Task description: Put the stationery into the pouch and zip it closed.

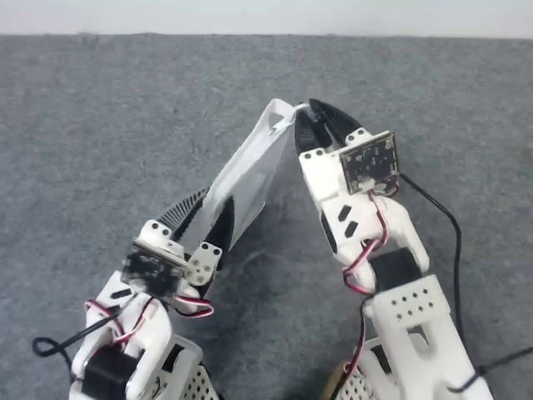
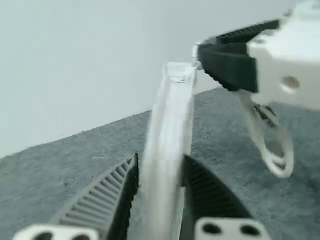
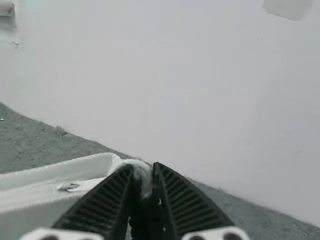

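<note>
A white zip pouch [image 1: 246, 179] hangs stretched in the air between my two grippers, above the grey table. My left gripper [image 1: 208, 223] is slightly open around its near end, and the pouch [image 2: 167, 150] rises edge-on between the black fingers [image 2: 112, 197]. At the far end, my right gripper [image 1: 301, 119] is shut on the pouch's corner. From the left wrist it shows as black jaws [image 2: 222, 55] pinching the top of the pouch. In the right wrist view the gripper [image 3: 143, 182] pinches the white end, with the zipper strip [image 3: 50, 187] and a small metal pull [image 3: 69, 187] beside it.
Grey felt-like matting [image 1: 92, 133] covers the table up to a pale wall [image 1: 250, 17] at the back. A black cable [image 1: 454, 242] runs along the right arm. Open matting lies to the left and to the far right.
</note>
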